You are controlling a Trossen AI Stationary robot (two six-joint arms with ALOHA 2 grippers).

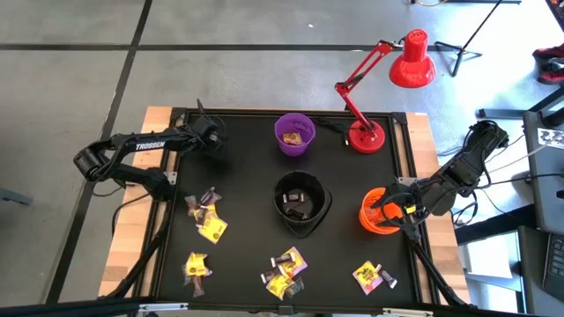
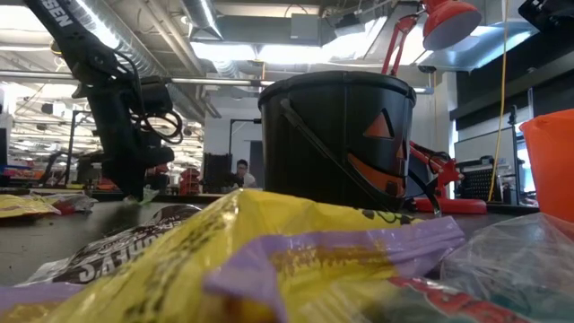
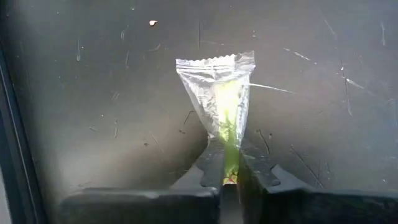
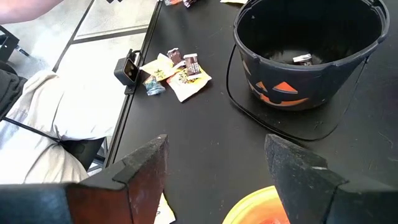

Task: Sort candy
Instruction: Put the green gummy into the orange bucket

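My left gripper (image 1: 210, 137) stands low over the mat's far left part, shut on a small candy (image 3: 219, 93) in a clear wrapper with a green-yellow core. In the low view this gripper (image 2: 136, 184) reaches down to the mat. Loose candy lies in heaps on the mat: near the left edge (image 1: 208, 217), near left (image 1: 196, 267), near middle (image 1: 286, 271) and near right (image 1: 374, 276). My right gripper (image 4: 217, 177) hangs open over the orange bowl (image 1: 379, 213), touching nothing. My left gripper pinches the near end of the wrapper (image 3: 229, 163) between its two fingers, which slant down from above and lie along the wrapper. The rest spreads away from the fingertips to its crimped far end (image 3: 214, 61). Whether it rests on the mat, I cannot tell.
A purple bowl (image 1: 294, 134) with candy stands at the far middle. In the centre stands a black pumpkin-face bucket (image 1: 301, 204) holding a few dark pieces. A red desk lamp (image 1: 366, 136) stands at the far right. The mat's raised left rim (image 3: 15, 124) runs close to my left gripper.
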